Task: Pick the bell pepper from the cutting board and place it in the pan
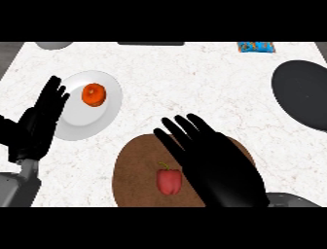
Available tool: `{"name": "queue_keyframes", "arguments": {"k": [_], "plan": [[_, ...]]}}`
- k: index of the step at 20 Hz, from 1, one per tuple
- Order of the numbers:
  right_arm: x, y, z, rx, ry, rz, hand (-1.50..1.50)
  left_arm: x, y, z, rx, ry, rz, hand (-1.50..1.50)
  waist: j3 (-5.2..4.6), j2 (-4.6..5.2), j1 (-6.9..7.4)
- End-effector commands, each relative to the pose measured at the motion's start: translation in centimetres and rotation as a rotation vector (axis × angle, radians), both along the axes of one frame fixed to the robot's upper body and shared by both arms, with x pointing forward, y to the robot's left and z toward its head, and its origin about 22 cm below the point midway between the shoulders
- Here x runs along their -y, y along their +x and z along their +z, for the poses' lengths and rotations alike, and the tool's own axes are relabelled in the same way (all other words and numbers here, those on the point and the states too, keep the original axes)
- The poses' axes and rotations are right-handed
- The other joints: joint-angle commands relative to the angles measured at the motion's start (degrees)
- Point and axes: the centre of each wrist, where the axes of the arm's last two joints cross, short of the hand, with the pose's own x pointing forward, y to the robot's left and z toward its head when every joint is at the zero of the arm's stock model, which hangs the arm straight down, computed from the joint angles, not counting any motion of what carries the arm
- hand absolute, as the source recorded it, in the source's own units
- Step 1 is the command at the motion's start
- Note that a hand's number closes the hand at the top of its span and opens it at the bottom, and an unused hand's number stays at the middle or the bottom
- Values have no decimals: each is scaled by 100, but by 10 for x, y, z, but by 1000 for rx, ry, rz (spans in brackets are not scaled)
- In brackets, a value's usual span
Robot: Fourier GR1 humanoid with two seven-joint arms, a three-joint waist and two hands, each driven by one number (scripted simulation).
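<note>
Pepper (169, 182) upright on cutting board (134, 170) (stem toward far edge), right hand (217, 163) beside it — fingers spread, nothing held.

The bell pepper (169, 182) is small and red with a little green stem on top. It lies on the round brown cutting board (141, 165), near the bottom of the view. The pan (311, 95) is dark grey and round. It sits far off on the right side of the worktop (195, 78).
</note>
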Motion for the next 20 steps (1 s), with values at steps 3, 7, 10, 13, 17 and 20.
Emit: {"name": "queue_keyframes", "arguments": {"k": [3, 7, 10, 13, 17, 20], "plan": [[-35, 0, -17, -183, -307, -23, -150, 1, -3, 7, 13, -2, -7, 0, 0, -16, -43], [-54, 2, -19, -215, -387, -24, -150, -7, -3, -6, 8, -4, 27, 0, 6, -3, -83], [-58, -24, -19, -176, -400, -12, -150, -10, -2, 2, -20, 1, 24, 0, 11, -22, -126], [-66, -19, -20, -134, -473, -1, -150, -12, 6, 3, 0, 8, 24, 0, 8, -11, -139], [-83, -26, -26, -57, -558, -27, -150, 0, 1, 7, -11, -1, 26, 0, 8, -32, -129], [-92, -36, -26, -49, -544, -34, -150, -8, -2, -4, -7, 9, 23, 0, 8, -20, -143]]}}
